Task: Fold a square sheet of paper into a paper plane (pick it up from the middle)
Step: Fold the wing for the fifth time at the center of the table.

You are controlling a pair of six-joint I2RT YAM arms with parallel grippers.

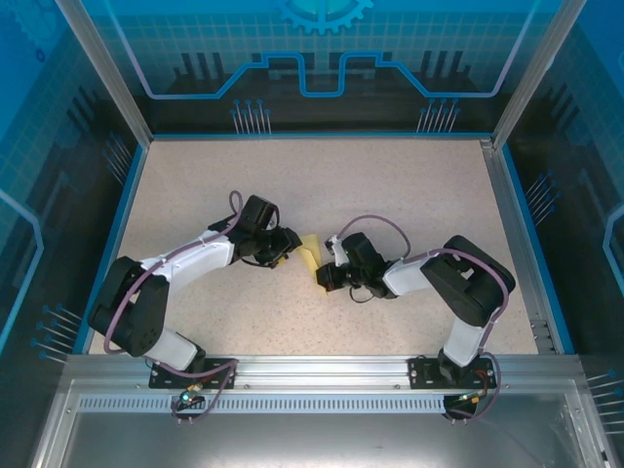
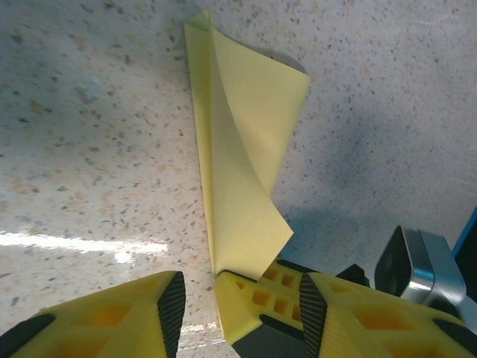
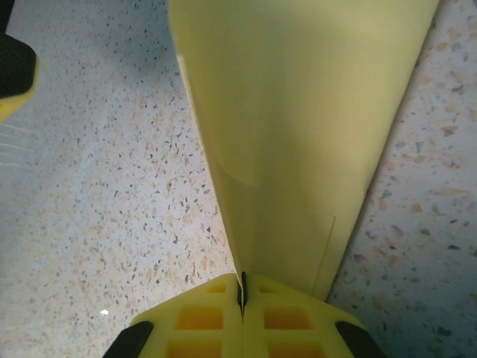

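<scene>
Paper (image 1: pixel 310 253): yellow, part-folded to a narrow strip, one flap lifted; mid-worktop (image 1: pixel 409 195), between both tools.
Right tool (image 3: pixel 242 292): closed tight, pinching paper's end.
Left tool (image 2: pixel 240 292): jaws partly apart, nothing between them.

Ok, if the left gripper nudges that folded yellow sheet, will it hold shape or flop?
Probably floppy: the sheet curls loosely beyond the shut right gripper, which pinches only one end. It looks thin, likely light, so the open left gripper would swing it aside rather than crease it. The long fold may stiffen it somewhat lengthwise.
</scene>
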